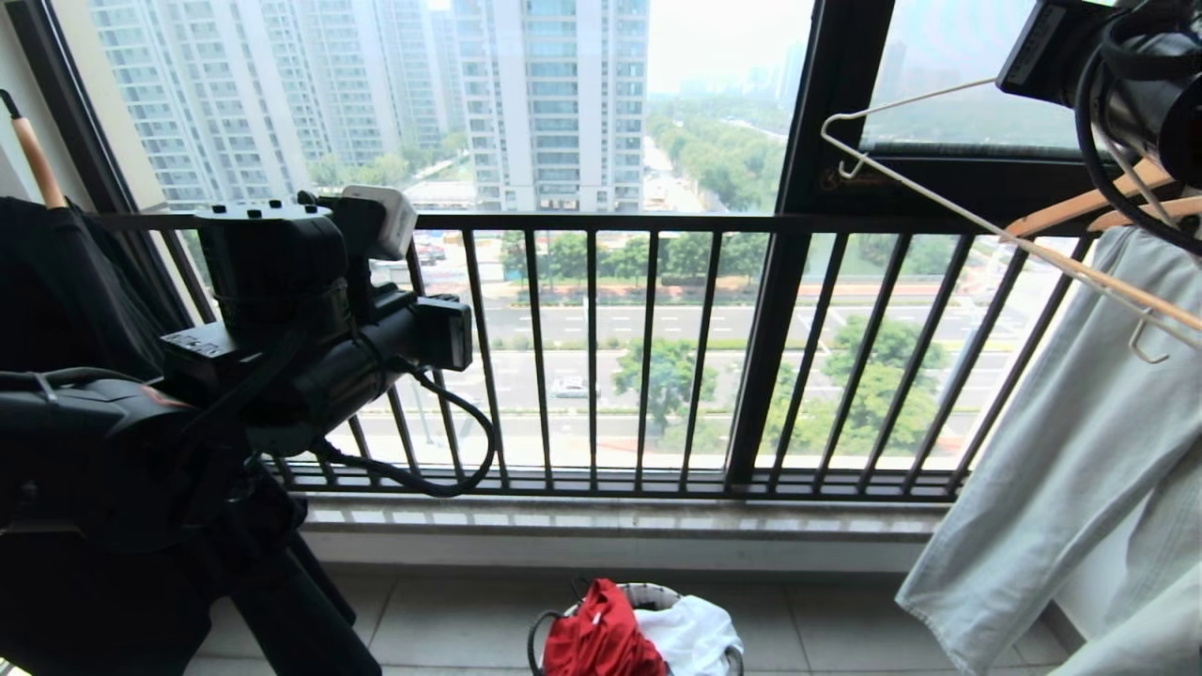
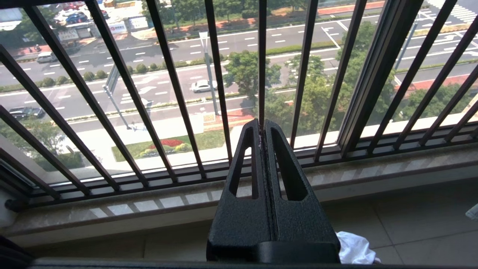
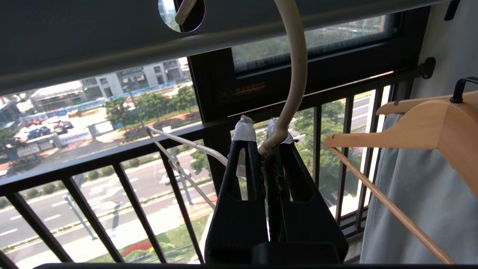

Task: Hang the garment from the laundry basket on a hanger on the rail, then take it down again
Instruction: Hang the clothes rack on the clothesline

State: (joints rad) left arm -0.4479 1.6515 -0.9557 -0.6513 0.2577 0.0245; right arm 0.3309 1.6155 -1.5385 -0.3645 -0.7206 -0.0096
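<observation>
You won't find readable writing here: the orange lettering on the dark window frame (image 3: pixel 246 89) is too small to make out. Count one white wire hanger (image 3: pixel 295 74), bare, and two wooden hangers (image 1: pixel 1094 208) beside it, one carrying the pale trousers (image 1: pixel 1071 451). Your right gripper (image 3: pixel 266 131) is clamped on the wire hanger's neck just below its hook, right under the rail (image 3: pixel 112 37), where one round hole (image 3: pixel 182 9) shows. Your left gripper (image 2: pixel 262 125) is pressed closed on nothing, held out toward the balcony railing (image 2: pixel 171 86) above the sill. One laundry basket (image 1: pixel 648 593) stands on the floor tiles below the window, and you can see two pieces in it: the garment (image 1: pixel 601 634), red and bunched on the left side, and a white cloth (image 1: pixel 695 634) beside it. A black garment (image 1: pixel 56 272) hangs at your far left
</observation>
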